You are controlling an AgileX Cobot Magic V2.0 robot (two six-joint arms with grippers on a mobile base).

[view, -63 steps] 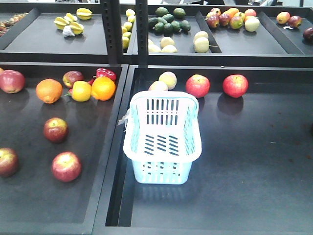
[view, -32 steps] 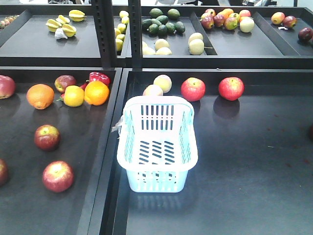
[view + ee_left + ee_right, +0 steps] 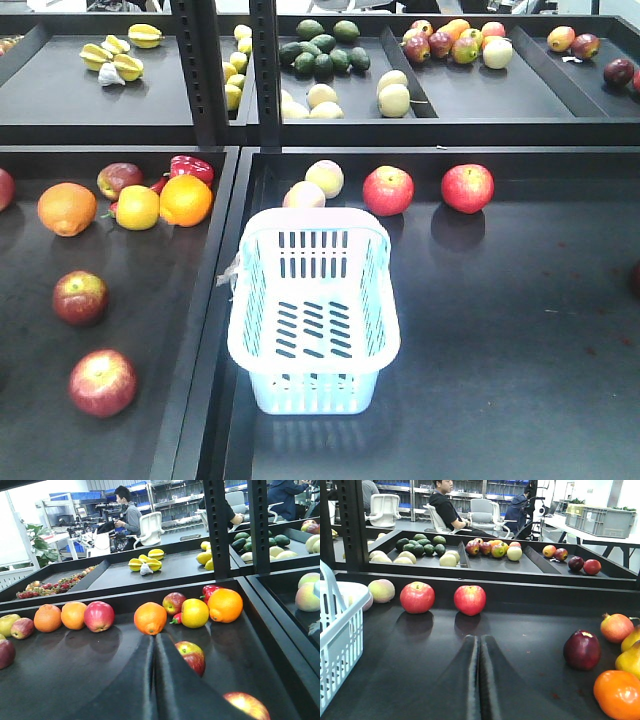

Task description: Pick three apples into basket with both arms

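Progress: zero of three; all picks remain. The basket (image 3: pixel 315 392) stands empty at the left of the right tray (image 3: pixel 520 330). A red apple (image 3: pixel 388 190) lies behind it, apart. A darker apple (image 3: pixel 80 297) lies in the left tray (image 3: pixel 30 420). Left gripper (image 3: pixel 154 639) and right gripper (image 3: pixel 479 641): fingers pressed together, holding nothing.

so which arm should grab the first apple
Left, probably. In the left wrist view an apple lies just beyond the tips of the left hand, which is shut. The right hand, also shut, faces two red apples farther off across its tray.
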